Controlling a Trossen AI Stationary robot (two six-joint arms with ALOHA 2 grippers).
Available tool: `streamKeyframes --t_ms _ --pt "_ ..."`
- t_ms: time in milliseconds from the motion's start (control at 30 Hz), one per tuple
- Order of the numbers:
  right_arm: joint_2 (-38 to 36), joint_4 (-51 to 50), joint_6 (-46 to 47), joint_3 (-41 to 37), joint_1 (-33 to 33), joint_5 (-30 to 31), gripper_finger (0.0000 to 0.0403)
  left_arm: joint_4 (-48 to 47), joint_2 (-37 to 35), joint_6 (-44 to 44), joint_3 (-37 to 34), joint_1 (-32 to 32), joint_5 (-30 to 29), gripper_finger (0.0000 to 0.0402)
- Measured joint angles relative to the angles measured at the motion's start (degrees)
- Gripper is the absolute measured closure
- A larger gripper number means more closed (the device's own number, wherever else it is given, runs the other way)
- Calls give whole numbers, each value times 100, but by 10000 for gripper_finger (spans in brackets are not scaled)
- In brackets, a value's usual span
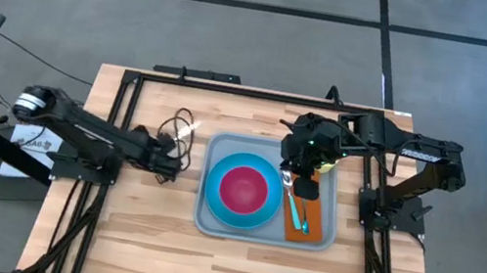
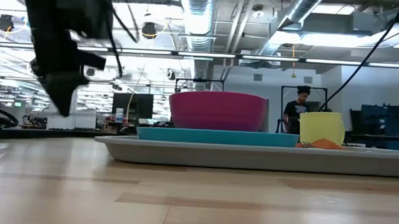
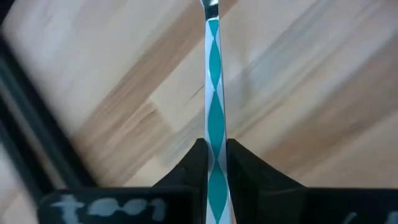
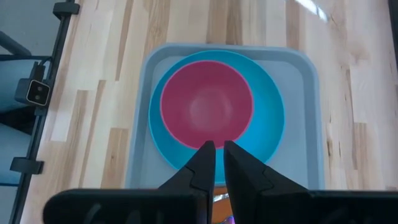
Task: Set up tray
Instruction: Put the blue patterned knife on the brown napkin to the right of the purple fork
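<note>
The tray (image 1: 321,234) is lying flat on the wooden table (image 1: 139,228), a little toward the right arm's side of the middle, with its long sides running across the table's width. Inside it, a round blue plate (image 1: 213,201) is sitting on the half nearer the left arm, and a pink bowl (image 1: 245,188) is resting upright on that plate; in the low view the bowl (image 2: 217,110) is rising above the plate's thin blue edge (image 2: 185,133) and the tray's rim (image 2: 251,156). On the tray's other half an orange napkin (image 1: 300,227) is lying lengthwise, with two pieces of cutlery with teal handles (image 1: 295,205) resting on it, and a yellow cup (image 2: 321,128) is standing near the tray's far corner on that side. The right gripper (image 4: 219,152) is hovering above the tray, over the plate's edge beside the bowl, its fingers (image 4: 202,163) drawn narrow with only a thin gap between them and nothing in it. Well apart from the tray, over bare table on the left side, the left gripper (image 3: 216,155) is holding another piece of cutlery: its fingers (image 3: 193,167) are pinching a slim handle with a teal and white diamond pattern (image 3: 214,81), which is sticking out ahead of them above the wood. In the low view this gripper (image 2: 57,87) is hanging clear of the tabletop. A person (image 2: 297,110) is standing in the room far behind the table.
</note>
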Motion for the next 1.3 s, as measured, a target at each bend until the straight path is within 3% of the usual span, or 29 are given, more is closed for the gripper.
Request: streamKeyframes --t_ms 233,333,500,633,767,867,1000,1133,1300 --pt "-8 541 4 -77 0 5 376 730 -696 -295 29 -610 -404 382" --pt "0 1271 323 -299 -13 4 376 1221 -700 -80 31 -902 -889 382" --pt "-6 1930 1058 -798 -128 290 376 2329 -621 209 31 -1258 -2251 382" --pt "-1 2698 1348 -1575 -122 918 372 3499 -440 1036 40 -1402 -3032 382" --pt "120 4132 1340 -2381 -111 930 367 4612 -237 2016 42 -1406 -3470 382" --pt "140 5329 813 -2742 -109 934 363 5152 -142 2380 42 -1389 -3796 381" --pt "105 6678 314 -2910 -148 963 355 5336 -140 2494 50 -1386 -4189 381" --pt "114 7542 379 -2916 -319 953 347 5359 -142 2619 49 -1383 -4452 381" --pt "581 7958 786 -2936 -528 930 333 5520 -142 2874 49 -1362 -4522 381"
